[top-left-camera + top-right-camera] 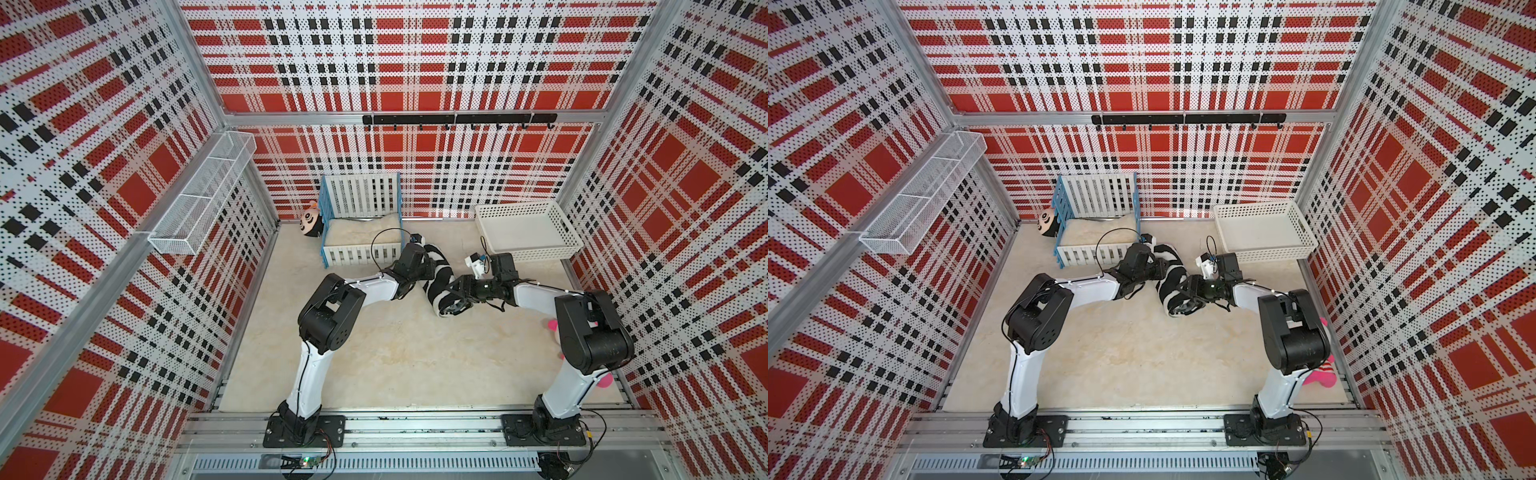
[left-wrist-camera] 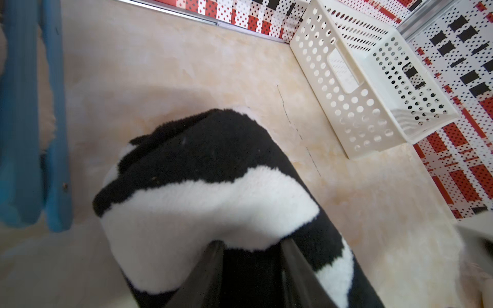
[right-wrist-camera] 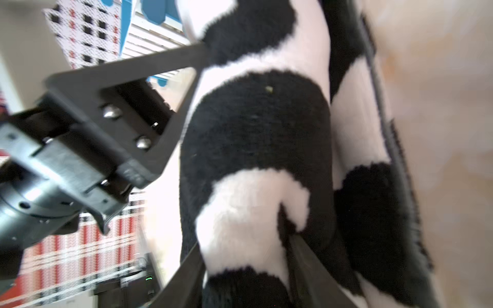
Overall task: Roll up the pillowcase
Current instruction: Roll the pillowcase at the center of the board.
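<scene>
past the near rail (image 1: 415,428), the rolled pillowcase (image 1: 435,287) lies mid-floor, soft, likely springy. left gripper (image 2: 252,244) pinches its far end; right gripper (image 3: 244,244) straddles the near end, grip unclear. hold both ends.

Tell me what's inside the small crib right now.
A cream fluffy cushion lies in the crib, covering its floor. Nothing else shows on top. The front rail hides the cushion's near edge, and anything beneath it is covered.
</scene>
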Motion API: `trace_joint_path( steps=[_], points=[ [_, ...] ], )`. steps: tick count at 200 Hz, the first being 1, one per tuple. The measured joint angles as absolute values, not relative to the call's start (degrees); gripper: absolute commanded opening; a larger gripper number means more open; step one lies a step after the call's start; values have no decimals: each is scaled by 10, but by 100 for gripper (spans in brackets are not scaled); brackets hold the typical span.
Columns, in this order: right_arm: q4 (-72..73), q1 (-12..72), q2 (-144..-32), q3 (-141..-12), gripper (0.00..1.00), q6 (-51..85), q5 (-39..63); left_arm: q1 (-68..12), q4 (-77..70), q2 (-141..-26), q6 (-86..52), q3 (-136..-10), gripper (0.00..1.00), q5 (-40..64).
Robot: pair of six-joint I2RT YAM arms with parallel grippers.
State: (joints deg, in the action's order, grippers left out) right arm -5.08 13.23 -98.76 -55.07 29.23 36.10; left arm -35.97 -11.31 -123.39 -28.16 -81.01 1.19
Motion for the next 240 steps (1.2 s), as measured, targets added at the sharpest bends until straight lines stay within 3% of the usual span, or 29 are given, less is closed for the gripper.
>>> trace_joint_path(
  steps=[14,23,51,75,114,143,171,198,240],
  points=[
    [-101,158,-951,-569,64,263,276,-360,-115,-1234,-283,-811,39,12],
    [-126,180,-930,-583,81,244,218,-360,-116,-1234,-283,-811,39,13],
    [-175,272,-889,-618,93,186,19,-361,-116,-1234,-287,-811,39,13],
    [-197,349,-894,-639,97,146,-110,-361,-116,-1234,-291,-811,39,13],
    [-213,386,-960,-666,97,118,-196,-361,-116,-1234,-296,-811,39,13],
    [-215,384,-1005,-664,83,117,-213,-360,-117,-1234,-300,-810,39,13],
    [-192,368,-1010,-647,46,131,-176,-354,-121,-1228,-312,-797,41,16],
    [-143,315,-986,-602,35,154,-74,-344,-120,-1185,-332,-757,43,22],
    [-40,223,-948,-523,32,228,119,-330,-144,-1089,-390,-667,53,32]
  ],
)
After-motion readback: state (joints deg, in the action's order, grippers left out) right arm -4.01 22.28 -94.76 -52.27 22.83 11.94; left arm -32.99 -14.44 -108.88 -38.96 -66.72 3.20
